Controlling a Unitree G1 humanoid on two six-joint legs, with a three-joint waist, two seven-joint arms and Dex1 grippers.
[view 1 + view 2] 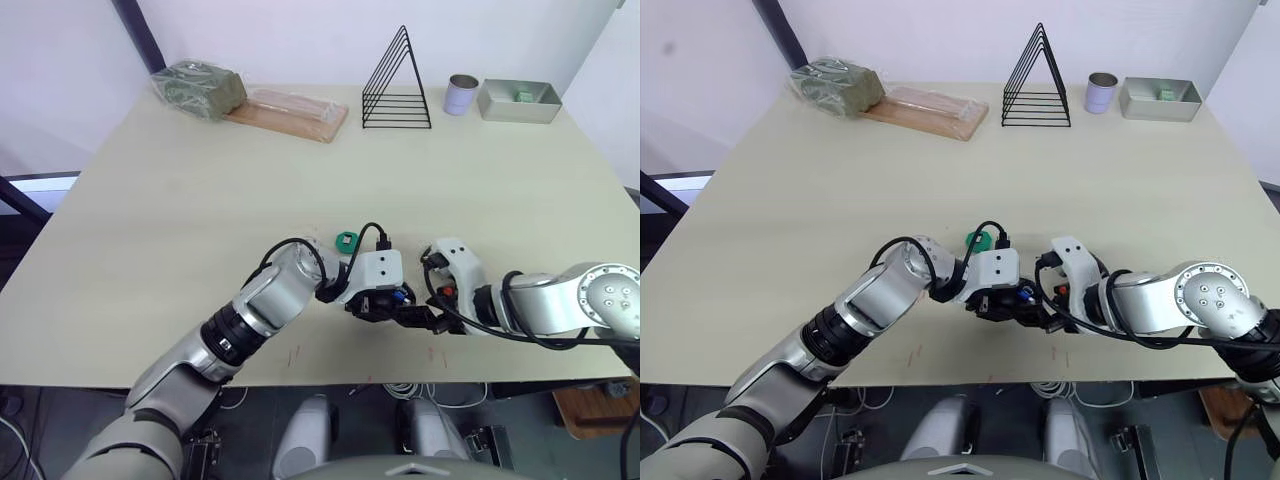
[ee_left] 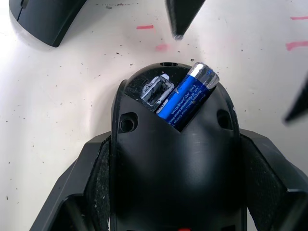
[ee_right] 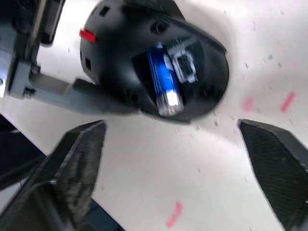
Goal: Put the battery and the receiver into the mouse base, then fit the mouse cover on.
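Observation:
The black mouse base (image 2: 144,144) rests on the table near the front edge, and my left gripper (image 2: 178,192) is shut on its two sides. The blue battery (image 2: 188,96) lies aslant in the base's compartment, its silvery end poking up over the rim. Beside it, the receiver's slot is empty. The glossy mouse cover (image 2: 43,19) lies on the table just past the base. My right gripper (image 3: 178,163) hovers open close to the base's battery end, with nothing between its fingers (image 3: 79,163).
A green scalloped disc (image 1: 346,240) lies just behind the left gripper. Along the far edge are a wrapped green bundle (image 1: 198,88), a wooden board (image 1: 288,112), a black wire rack (image 1: 397,85), a cup (image 1: 461,95) and a grey tray (image 1: 518,101).

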